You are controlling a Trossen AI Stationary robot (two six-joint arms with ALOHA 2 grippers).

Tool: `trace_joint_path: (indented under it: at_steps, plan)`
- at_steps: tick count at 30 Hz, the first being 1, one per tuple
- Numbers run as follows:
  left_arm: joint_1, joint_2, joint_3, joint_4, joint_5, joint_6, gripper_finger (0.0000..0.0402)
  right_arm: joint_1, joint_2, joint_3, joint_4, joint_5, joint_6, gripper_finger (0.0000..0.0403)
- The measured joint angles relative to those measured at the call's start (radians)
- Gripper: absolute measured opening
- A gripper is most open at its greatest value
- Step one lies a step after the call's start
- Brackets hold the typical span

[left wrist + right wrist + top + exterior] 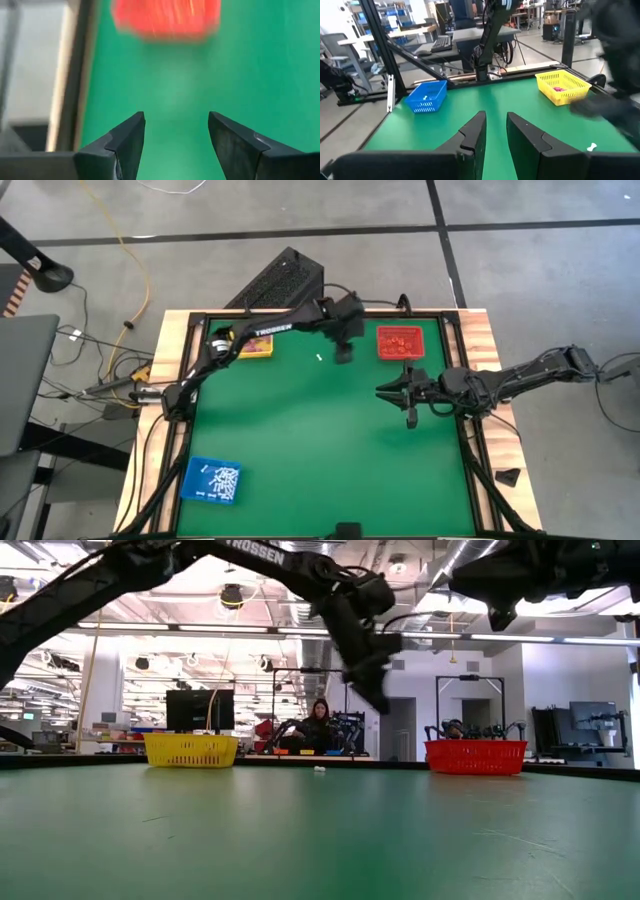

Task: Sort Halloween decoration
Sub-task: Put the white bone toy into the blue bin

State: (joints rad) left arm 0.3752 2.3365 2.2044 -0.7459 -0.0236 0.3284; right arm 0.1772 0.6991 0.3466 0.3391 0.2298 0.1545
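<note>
Only one word can be read — "TROSSEN", in white letters on the left arm (pixel 262 332) — nothing else legible.

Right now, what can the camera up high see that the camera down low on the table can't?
Only the high camera shows the blue tray, holding white bits. Only the low camera shows the room behind, with a person sitting there. Both show the yellow tray, the red tray, one small white piece lying loose on the table, and the left gripper up in the air near the red tray.
</note>
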Motion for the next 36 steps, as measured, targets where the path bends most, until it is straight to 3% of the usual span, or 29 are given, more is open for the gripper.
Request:
trace_joint_path:
  at_steps: [6,10,17,23,27,36]
  plan:
    - [0.031,-0.07,0.001,-0.458,0.113,0.032,0.0208,-0.016,0.004,0.0,-0.064,0.018,-0.006,0.0109]
    - [0.065,-0.062,-0.084,-0.58,0.149,0.027,0.0202,-0.046,0.037,-0.001,-0.078,0.039,0.018,0.0109]
    - [0.1,-0.059,-0.277,-0.292,0.217,0.07,0.0186,-0.069,0.106,-0.001,-0.066,0.035,0.055,0.0109]
    - [0.061,-0.062,-0.276,-0.203,0.081,0.296,0.0172,-0.072,0.147,-0.001,-0.06,0.035,0.042,0.0109]
    - [0.047,-0.062,-0.276,-0.175,0.043,0.412,0.0169,-0.089,0.153,-0.001,-0.061,0.034,0.032,0.0109]
    - [0.059,-0.062,-0.284,-0.172,0.046,0.463,0.0168,-0.094,0.153,-0.001,-0.061,0.034,0.031,0.0109]
